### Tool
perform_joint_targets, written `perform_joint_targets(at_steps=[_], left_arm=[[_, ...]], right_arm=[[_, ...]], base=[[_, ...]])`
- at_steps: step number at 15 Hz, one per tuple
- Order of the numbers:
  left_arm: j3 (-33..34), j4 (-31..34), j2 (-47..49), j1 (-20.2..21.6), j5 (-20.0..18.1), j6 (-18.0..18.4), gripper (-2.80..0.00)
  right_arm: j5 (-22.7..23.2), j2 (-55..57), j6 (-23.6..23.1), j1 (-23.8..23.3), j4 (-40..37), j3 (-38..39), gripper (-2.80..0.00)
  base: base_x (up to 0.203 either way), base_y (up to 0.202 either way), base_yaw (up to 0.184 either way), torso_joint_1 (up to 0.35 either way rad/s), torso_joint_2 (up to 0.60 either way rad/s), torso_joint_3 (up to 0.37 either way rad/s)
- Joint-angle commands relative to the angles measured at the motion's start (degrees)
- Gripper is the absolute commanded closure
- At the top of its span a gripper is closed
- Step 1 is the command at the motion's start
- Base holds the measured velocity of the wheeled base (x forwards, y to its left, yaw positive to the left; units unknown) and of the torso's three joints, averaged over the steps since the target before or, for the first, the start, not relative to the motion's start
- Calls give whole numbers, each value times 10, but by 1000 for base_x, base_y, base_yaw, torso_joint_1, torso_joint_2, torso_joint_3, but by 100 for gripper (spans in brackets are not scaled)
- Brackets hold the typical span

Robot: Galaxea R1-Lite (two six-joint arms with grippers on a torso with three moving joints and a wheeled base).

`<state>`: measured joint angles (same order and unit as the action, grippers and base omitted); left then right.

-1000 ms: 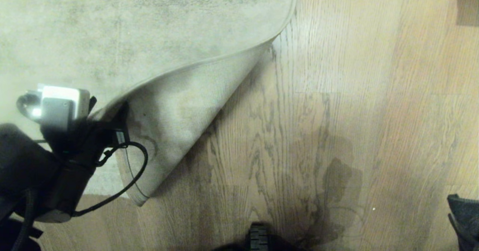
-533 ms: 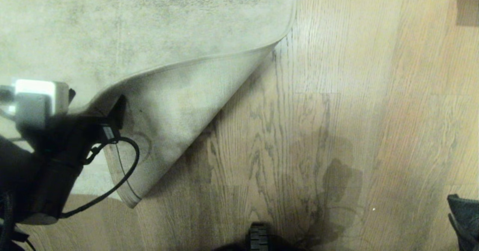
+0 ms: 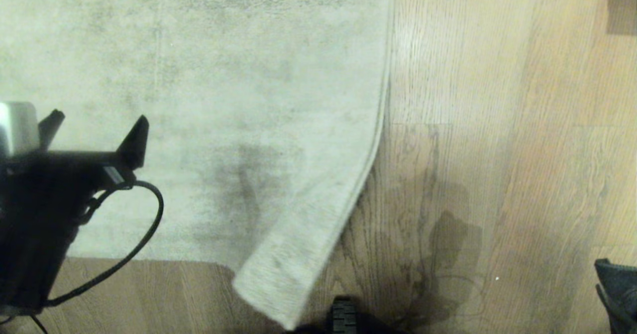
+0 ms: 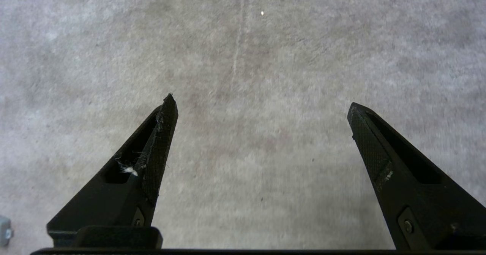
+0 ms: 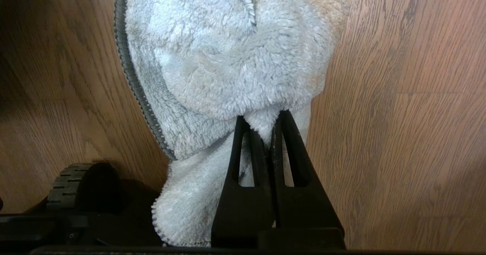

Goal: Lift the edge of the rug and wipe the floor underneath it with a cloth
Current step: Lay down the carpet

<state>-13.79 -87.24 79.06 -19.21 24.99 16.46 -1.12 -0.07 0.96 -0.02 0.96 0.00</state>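
Writing: no brand, label or text can be read anywhere.
Wheel (image 3: 343, 316): dark ribbed wheel of the base at the near edge of the head view, cut off by the frame; also seen in the right wrist view (image 5: 70, 186).
Right gripper (image 5: 264, 124): parked low over the floor, jaws pinched tight on the cloth; in the head view only a dark part shows at the right edge.
Cloth (image 5: 231, 57): pale blue-white fluffy rag with a grey stitched hem, hanging bunched from the right gripper, its lower folds only partly hidden behind the fingers.
Floor (image 3: 497, 150): oak-grain planks, bare to the right of the rug; a dark shadow lies on them near the wheel.
Rug edge (image 3: 293, 269): near corner blurred and standing off the floor, mottled pile side up, close to the wheel; the straight right border runs away along the planks.
Left gripper (image 3: 94, 127): over the rug well left of the corner, jaws spread wide with nothing between them; grey fluff clings to one finger (image 4: 152, 160).
Cable (image 3: 134, 234): black loop hanging from the left arm, crossing the rug's near border.
Far right: a dark patch at the top corner, cut off, not identifiable.
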Motion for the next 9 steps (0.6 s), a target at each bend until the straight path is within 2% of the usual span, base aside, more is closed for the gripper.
perform_joint_targets(at_steps=[1, 8, 9], left_arm=[[31, -24, -28, -3, 2, 3, -280], [92, -24, -49, -16, 10, -2, -280], [97, -24, -50, -29, 10, -2, 0]], right_arm=[[0, 1, 0, -1, 0, 0, 0], [0, 1, 0, 0, 0, 0, 0], [0, 1, 0, 0, 0, 0, 0]], base=[[0, 0, 0, 0, 0, 0], [0, 0, 0, 0, 0, 0], [0, 0, 0, 0, 0, 0]])
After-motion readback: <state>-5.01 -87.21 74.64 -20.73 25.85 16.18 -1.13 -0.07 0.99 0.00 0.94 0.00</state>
